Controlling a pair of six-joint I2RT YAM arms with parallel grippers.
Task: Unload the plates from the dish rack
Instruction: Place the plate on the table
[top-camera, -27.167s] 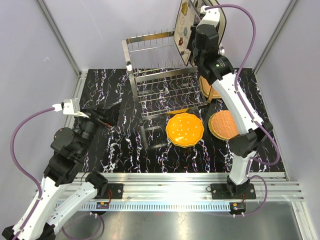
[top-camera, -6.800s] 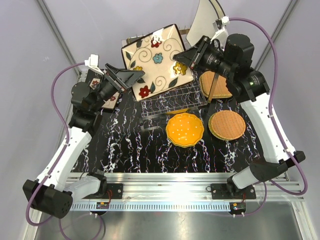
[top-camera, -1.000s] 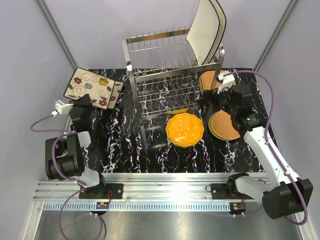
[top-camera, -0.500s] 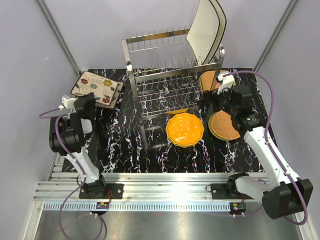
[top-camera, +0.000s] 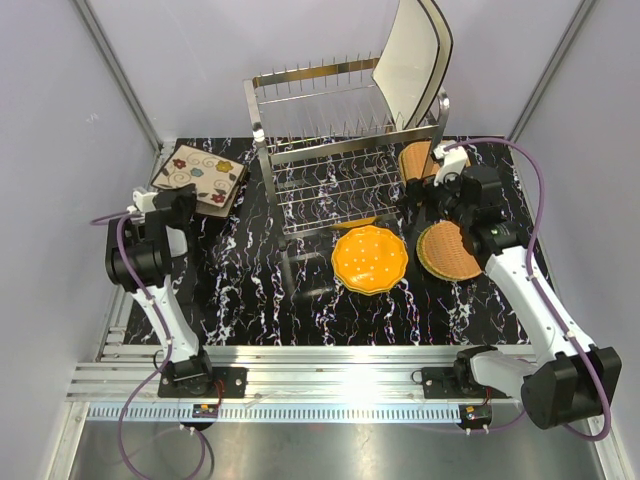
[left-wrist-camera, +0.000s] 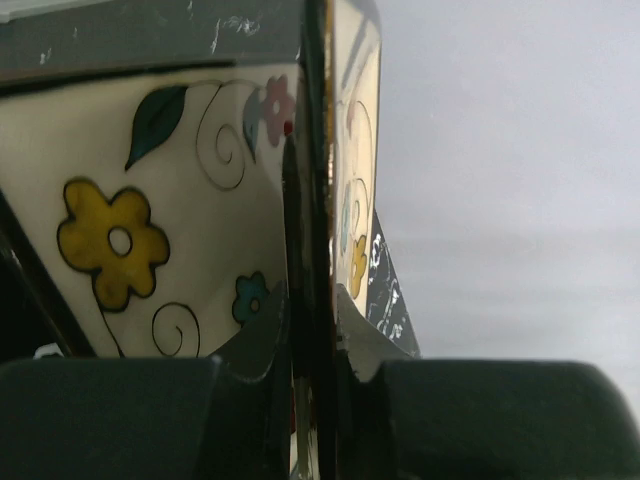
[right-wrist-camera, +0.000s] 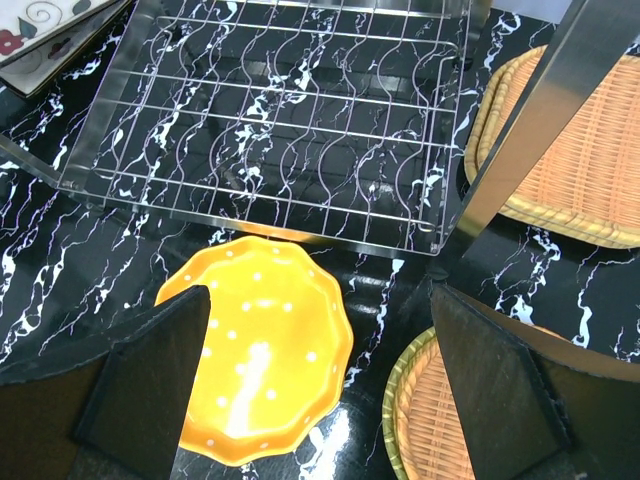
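Observation:
The steel dish rack (top-camera: 330, 150) stands at the back centre, with two large cream square plates (top-camera: 410, 60) upright at its right end. My left gripper (top-camera: 168, 203) (left-wrist-camera: 315, 310) is shut on the dark rim of a cream flowered plate (top-camera: 200, 170) (left-wrist-camera: 150, 220), which lies low at the far left over another flowered plate (top-camera: 218, 197). My right gripper (top-camera: 432, 195) (right-wrist-camera: 320, 295) hangs open and empty above the orange scalloped plate (top-camera: 369, 258) (right-wrist-camera: 260, 350) and a tan woven plate (top-camera: 450, 250) (right-wrist-camera: 470, 420).
A second tan woven plate (top-camera: 420, 160) (right-wrist-camera: 580, 150) lies behind the rack's right leg (right-wrist-camera: 540, 110). The rack's lower wire shelf (right-wrist-camera: 290, 120) overhangs the orange plate's far edge. Grey walls close in the left, back and right sides.
My left arm has carried the flowered plate back and down toward the far-left corner, levelling it onto the plate there. The right arm has moved down and aside, and its gripper has opened.

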